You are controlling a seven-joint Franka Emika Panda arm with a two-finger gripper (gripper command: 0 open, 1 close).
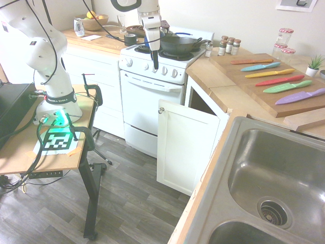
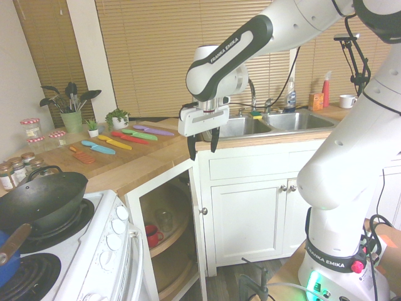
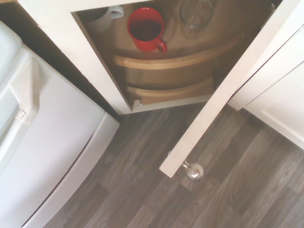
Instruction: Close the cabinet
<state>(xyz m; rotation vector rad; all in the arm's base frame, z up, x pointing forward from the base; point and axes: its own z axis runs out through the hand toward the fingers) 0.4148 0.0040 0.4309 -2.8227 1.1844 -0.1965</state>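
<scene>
- You see the cabinet (image 1: pixel 184 145) in the corner between the white oven (image 1: pixel 147 104) and the sink run, under the wood surface (image 1: pixel 213 76). Its narrow door (image 2: pixel 196 238) stands swung out over the grey plank floor (image 3: pixel 142 190).
- The small round silver knob (image 1: pixel 161 110) sits near the door's top free corner; the wrist view shows the door's top edge and knob (image 3: pixel 194 170) from above.
- Inside, curved wooden shelves (image 3: pixel 180 59) carry a red mug (image 3: pixel 145 28), a clear glass (image 3: pixel 194 12) and a pale mug (image 3: pixel 102 16).
- A black wok (image 2: pixel 44 200) rests on the stove top just beside the cabinet.
- Coloured knives (image 1: pixel 284 81) lie in a row on a cutting board (image 1: pixel 264 96) on the surface; spice jars (image 1: pixel 228 46) stand near the stove.
- The steel sink (image 1: pixel 277 178) lies further along the surface.
- The oven front is near the door's free edge; nothing lies on the floor in the door's swing path.
- The pincer (image 2: pixel 203 144) points straight down, fingers spread wide, holding nothing.
- It hangs above the open door's top edge, clear of door and knob, with the forearm slanting down from the upper right of the second exterior view.
</scene>
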